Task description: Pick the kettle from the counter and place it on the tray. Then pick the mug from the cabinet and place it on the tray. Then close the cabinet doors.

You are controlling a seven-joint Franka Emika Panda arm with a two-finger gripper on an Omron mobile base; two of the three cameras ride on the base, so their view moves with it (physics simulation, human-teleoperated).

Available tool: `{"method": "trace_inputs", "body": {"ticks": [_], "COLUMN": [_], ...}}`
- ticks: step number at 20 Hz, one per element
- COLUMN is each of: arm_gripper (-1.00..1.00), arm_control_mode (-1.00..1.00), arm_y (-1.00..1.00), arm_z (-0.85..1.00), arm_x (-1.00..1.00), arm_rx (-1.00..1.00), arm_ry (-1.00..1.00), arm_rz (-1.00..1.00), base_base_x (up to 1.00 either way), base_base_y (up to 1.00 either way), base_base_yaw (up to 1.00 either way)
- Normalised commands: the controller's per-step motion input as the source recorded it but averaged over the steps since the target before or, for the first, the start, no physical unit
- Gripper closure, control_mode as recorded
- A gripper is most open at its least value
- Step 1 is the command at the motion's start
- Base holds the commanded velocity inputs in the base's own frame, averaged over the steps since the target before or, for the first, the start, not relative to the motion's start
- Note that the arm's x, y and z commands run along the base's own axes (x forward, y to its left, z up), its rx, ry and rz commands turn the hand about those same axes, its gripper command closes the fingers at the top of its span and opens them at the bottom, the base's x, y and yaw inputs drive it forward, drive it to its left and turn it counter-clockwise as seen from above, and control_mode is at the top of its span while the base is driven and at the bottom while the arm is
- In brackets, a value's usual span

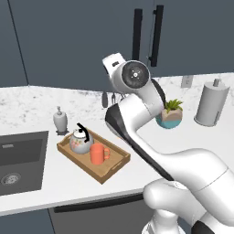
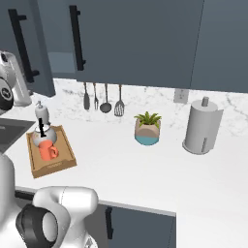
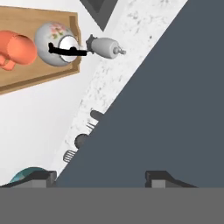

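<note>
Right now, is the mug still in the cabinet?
No, the left base view shows the mug standing on the tray beside the kettle.

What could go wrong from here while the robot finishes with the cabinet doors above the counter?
1. In the hand view the gripper faces flat cabinet door with open jaws and nothing between them, so a push may glance off the panel.
2. The arm's elbow hangs near the tray holding the kettle and mug; a wide swing might knock them.
</note>
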Motion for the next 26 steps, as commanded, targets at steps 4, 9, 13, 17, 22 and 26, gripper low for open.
{"method": "trace_inputs", "body": {"ticks": [4,9,13,17,22,26], "arm_gripper": [-1.0,-1.0,-1.0,-1.0,-1.0,-1.0], "arm_control_mode": [-1.0,-1.0,-1.0,-1.0,-1.0,-1.0], "arm_y": [-0.23,-0.19,-0.2,-0.15,-0.04,0.0], "arm_z": [0.0,-0.06,-0.2,-0.24,-0.28,-0.34], "arm_x": [1.0,0.97,1.0,1.0,0.99,0.9], "arm_rx": [0.0,0.0,0.0,0.0,0.0,0.0], "arm_ry": [0.22,0.12,0.04,0.04,0.03,0.02], "arm_rz": [0.05,0.05,0.09,0.08,0.08,0.07], "base_base_x": [0.0,0.0,0.0,0.0,0.0,0.0], "base_base_y": [0.0,0.0,0.0,0.0,0.0,0.0], "base_base_yaw": [0.0,0.0,0.0,0.0,0.0,0.0]}}
